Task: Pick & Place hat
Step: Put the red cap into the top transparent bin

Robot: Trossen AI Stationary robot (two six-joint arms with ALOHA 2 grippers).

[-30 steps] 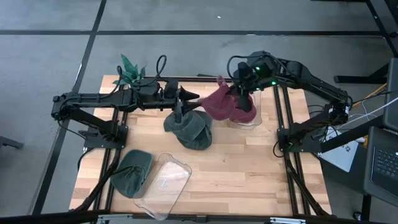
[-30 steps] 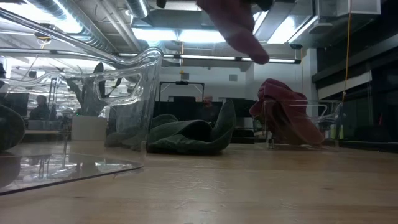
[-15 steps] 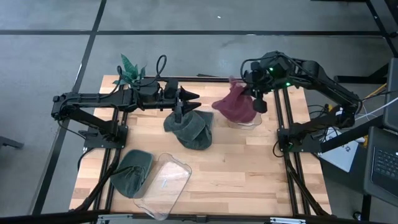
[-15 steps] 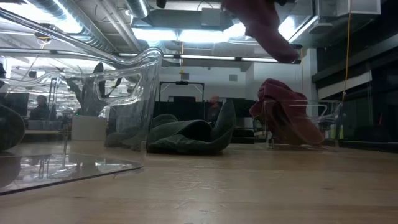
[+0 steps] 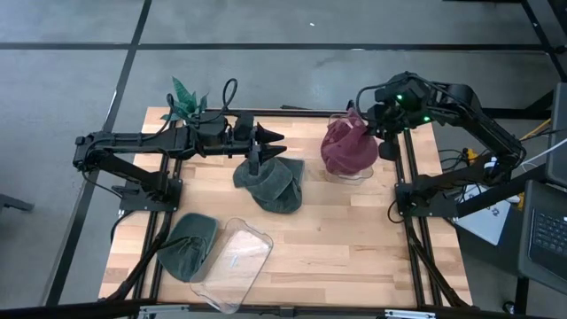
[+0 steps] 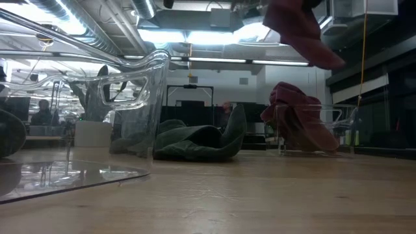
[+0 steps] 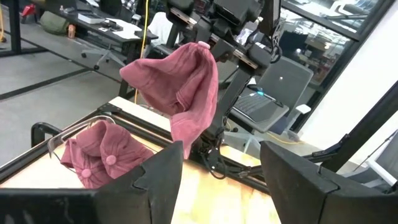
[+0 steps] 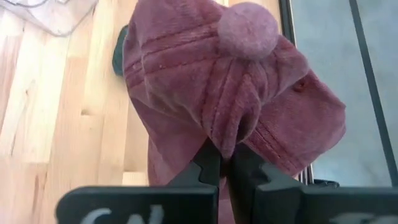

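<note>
- While the right gripper (image 8: 225, 163) hangs above the table's far right corner, its fingers are pinched tight on a fold of the red hat (image 5: 347, 142), which dangles from it clear of the wood.
- Directly under that gripper and the hanging hat sits a clear bin (image 5: 354, 174); the left wrist view shows more red hats (image 7: 102, 154) already lying inside it.
- Seen from the right wrist, the held hat's crown button (image 8: 247, 30) faces the camera and the cloth is pinched between both fingertips.
- From table height, the held hat (image 6: 300, 32) shows at the top of the frame, well above the bin with its red hats (image 6: 300, 127).
- Left gripper (image 5: 276, 143) is held level over the table's far middle, its two fingers partly open with nothing between them; it points toward the right gripper and is well apart from it.
- Just below and beside the left gripper lies a heap of green hats (image 5: 270, 183) on the wooden table (image 5: 354, 239).
- Well back from both grippers, at the near left edge, a second clear bin (image 5: 235, 261) stands upright, with another green hat (image 5: 188, 246) touching its side.
- Beyond the left arm, at the far left corner, stands a small green plant (image 5: 184, 97).
</note>
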